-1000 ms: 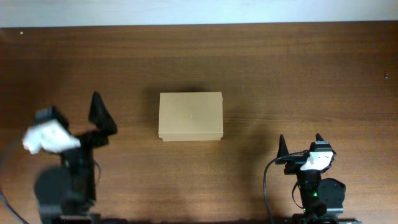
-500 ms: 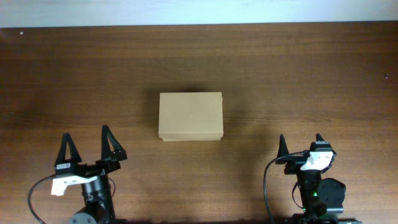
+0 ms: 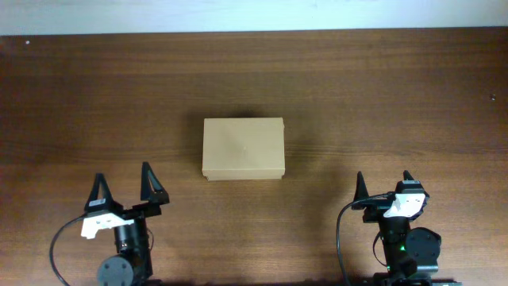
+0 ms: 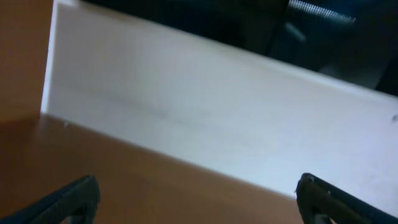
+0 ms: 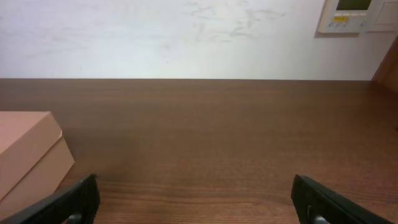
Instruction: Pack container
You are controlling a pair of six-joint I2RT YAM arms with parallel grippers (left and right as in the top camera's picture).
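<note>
Status: container [image 3: 243, 148] sits closed, lid down flat, around the middle of the tabletop [image 3: 397, 95], a bit left of centre. It lies square to the tabletop edges. Nothing touches it and I see no loose items anywhere on the wood.

Left fingers [image 3: 149, 184] are spread wide with nothing between them, still moving near the front edge and well apart from the box. The left wrist view shows only the two tips [image 4: 71, 196] low in frame, with wall and a strip of wood beyond; the box isn't in that view. Right fingers [image 3: 359, 189] are likewise spread and empty at the front right. From the right wrist, the container's near corner [image 5: 25, 155] shows at far left, off to the side of the fingers [image 5: 323, 200], not between them.

Handling, my read:
- Plain brown cardboard, so probably light; can't tell what's inside, if anything.
- Stiff along edges and corners, soft mid-panel. A hard pinch there would dent it.
- Matte surface, so decent friction and slip is unlikely.
- It's light enough to skate on the wood if nudged from one side, so brace with the other arm.
- The body looks wide for one pair of fingers. Better to pinch the lid's front lip or a side tab than span the box.
- The hinge side isn't clear from overhead; confirm it before lifting the flap.
</note>
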